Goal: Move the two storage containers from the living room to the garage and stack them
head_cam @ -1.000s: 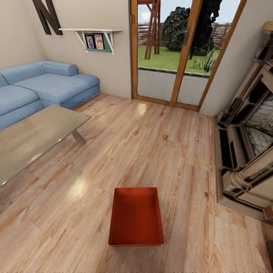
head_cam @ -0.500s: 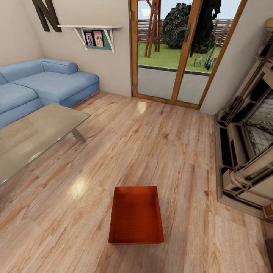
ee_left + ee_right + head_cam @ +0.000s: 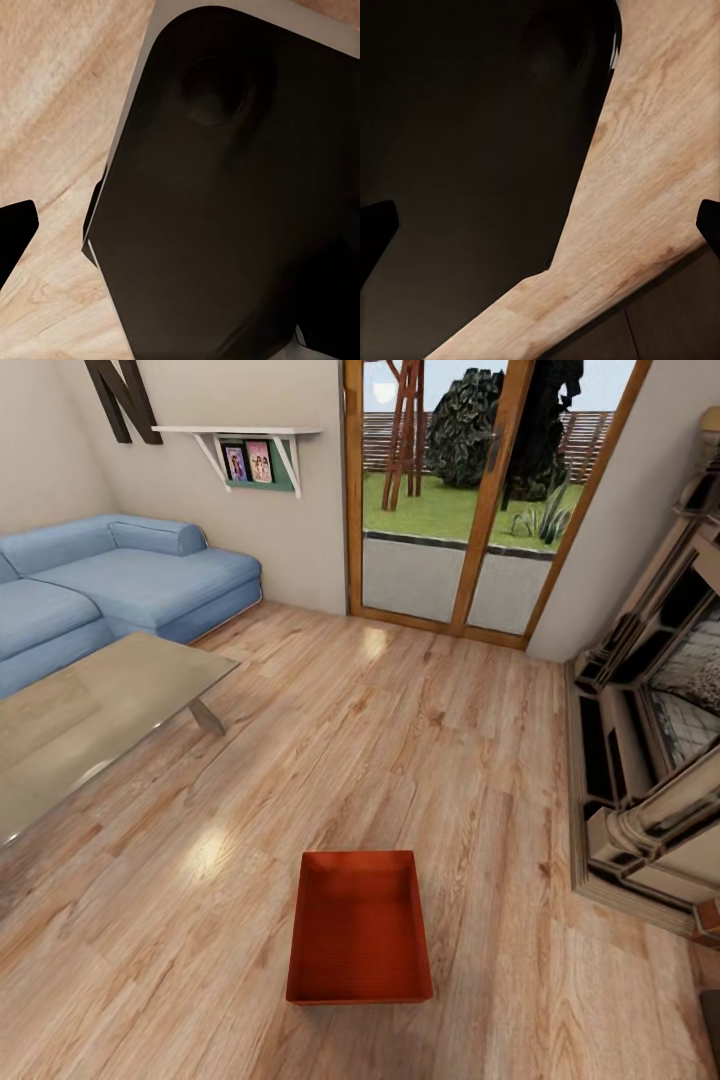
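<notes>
Head view of the living room: one orange-red rectangular open-topped plastic storage container (image 3: pixel 360 928) sits empty and upright on the light wood plank floor (image 3: pixel 450 760), directly ahead of the robot and near the lower edge of the view. A blue corner sofa (image 3: pixel 120 585) and a glass-topped table (image 3: pixel 90 720) stand to the left, a brick-and-stone fireplace (image 3: pixel 650 740) to the right, and wood-framed glass doors (image 3: pixel 470 500) at the far wall. Nothing touches the container.

Both wrist views look down past dark rounded robot housing (image 3: pixel 240 195) onto the same plank floor. A dark fingertip (image 3: pixel 15 232) shows at the frame edge in the left wrist view, and two fingertips (image 3: pixel 375 232) at opposite edges in the right wrist view; the right jaws thus appear spread wide with nothing between them, while the state of the left jaws cannot be told.

Judged progress: essentially at the start. This container is not yet grasped or lifted, and carrying, placing and stacking in the garage all remain.
</notes>
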Robot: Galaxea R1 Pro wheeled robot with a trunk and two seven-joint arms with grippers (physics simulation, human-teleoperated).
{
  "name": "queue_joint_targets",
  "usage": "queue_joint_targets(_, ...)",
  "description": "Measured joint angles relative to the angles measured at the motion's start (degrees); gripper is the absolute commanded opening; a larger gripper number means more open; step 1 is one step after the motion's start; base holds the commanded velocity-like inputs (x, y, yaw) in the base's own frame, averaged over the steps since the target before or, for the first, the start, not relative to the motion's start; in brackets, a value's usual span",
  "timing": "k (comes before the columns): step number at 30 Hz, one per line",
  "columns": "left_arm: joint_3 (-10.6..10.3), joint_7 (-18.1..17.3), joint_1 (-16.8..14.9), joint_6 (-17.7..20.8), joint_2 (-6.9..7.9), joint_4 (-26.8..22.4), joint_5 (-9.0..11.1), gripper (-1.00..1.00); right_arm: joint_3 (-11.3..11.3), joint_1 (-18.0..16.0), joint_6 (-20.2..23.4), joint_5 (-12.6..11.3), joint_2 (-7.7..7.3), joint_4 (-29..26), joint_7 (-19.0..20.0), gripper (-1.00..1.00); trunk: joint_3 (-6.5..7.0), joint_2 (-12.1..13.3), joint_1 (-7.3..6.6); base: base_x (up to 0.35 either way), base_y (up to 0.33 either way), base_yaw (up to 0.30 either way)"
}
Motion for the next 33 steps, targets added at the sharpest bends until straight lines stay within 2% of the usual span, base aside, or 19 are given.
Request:
queue_joint_targets(9, 0.0, 0.0, 0.0, 0.0, 0.01, 0.0, 0.0, 1.0, 0.0, 0.0, 0.4, -0.1, 0.05, 0.0, 0.0, 1.0, 0.0, 0.0, 0.0, 0.0, 0.0, 0.0)
queue_joint_targets(13, 0.2, -0.5, 0.0, 0.3, 1.85, -2.7, -0.3, 1.0, 0.3, 0.1, 2.8, 0.3, 0.06, -2.8, 0.1, 1.0, 0.0, 0.0, 0.0, 0.0, 0.0, 0.0)
queue_joint_targets(14, 0.2, -0.4, -0.1, 1.0, 3.25, -6.3, -0.4, 1.0, 0.4, 0.1, 5.9, 0.3, 0.02, -8.1, 0.0, 1.0, 0.02, 0.0, 0.0, 0.0, 0.0, 0.0)
queue_joint_targets(16, 0.2, -0.3, 0.0, 2.6, 4.44, -10.3, -0.3, 1.0, 0.1, 0.2, 9.8, 0.2, -0.05, -14.1, 0.0, 1.0, 0.01, 0.0, 0.0, 0.0, 0.0, 0.0)
queue_joint_targets(18, 0.2, -0.2, 0.0, 6.3, 5.45, -15.0, -0.4, 1.0, 0.0, 0.2, 14.5, 0.2, -0.09, -20.6, 0.0, 1.0, 0.01, 0.0, 0.0, 0.0, 0.0, 0.0)
queue_joint_targets(19, 0.2, -0.1, -0.1, 9.4, 6.01, -18.6, -0.4, 1.0, 0.0, 0.2, 17.8, 0.3, -0.07, -25.1, -0.1, 1.0, 0.02, 0.0, 0.0, 0.0, 0.0, 0.0)
queue_joint_targets(20, 0.2, 0.0, 0.0, 11.2, 6.28, -20.6, -0.4, 1.0, 0.0, 0.2, 19.5, 0.3, -0.07, -27.7, -0.2, 1.0, 0.01, 0.0, 0.0, 0.0, 0.0, 0.0)
queue_joint_targets(21, 0.2, 0.1, -0.1, 14.5, 6.75, -24.7, -0.5, 1.0, 0.1, 0.1, 22.6, 0.3, -0.04, -32.2, -0.4, 1.0, 0.02, 0.0, 0.0, 0.0, 0.0, 0.0)
queue_joint_targets(23, 0.2, 0.1, 0.0, 17.7, 7.14, -29.1, -0.7, 1.0, 0.1, -0.1, 25.8, 0.3, 0.0, -36.8, -0.5, 1.0, 0.01, 0.0, 0.0, 0.0, 0.0, 0.0)
queue_joint_targets(24, 0.2, 0.2, -0.1, 20.4, 7.42, -33.2, -0.7, 1.0, 0.1, -0.3, 28.7, 0.3, 0.05, -40.4, -0.5, 1.0, 0.02, 0.0, 0.0, 0.0, 0.0, 0.0)
queue_joint_targets(26, 0.2, 0.4, -0.1, 22.8, 7.61, -37.2, -0.9, 1.0, 0.1, -1.0, 31.5, 0.3, 0.08, -43.6, -0.6, 1.0, 0.01, 0.0, 0.0, 0.0, 0.0, 0.0)
queue_joint_targets(29, 0.2, 2.2, -0.6, 27.3, 7.77, -43.6, -1.1, 1.0, -0.3, -5.1, 36.2, 0.2, 0.22, -47.6, -0.7, 1.0, 0.02, 0.0, 0.0, 0.0, 0.0, 0.0)
queue_joint_targets(31, 0.2, 3.5, -1.5, 29.1, 7.72, -45.2, -1.2, 1.0, -0.6, -7.5, 37.3, 0.1, 0.3, -48.2, -0.8, 1.0, 0.02, 0.0, 0.0, 0.0, 0.0, 0.0)
queue_joint_targets(33, 0.2, 5.8, -4.2, 31.8, 7.58, -46.4, -1.2, 1.0, -1.2, -11.1, 38.3, 0.0, 0.37, -48.6, -0.8, 1.0, 0.02, 0.0, 0.0, 0.0, 0.0, 0.0)
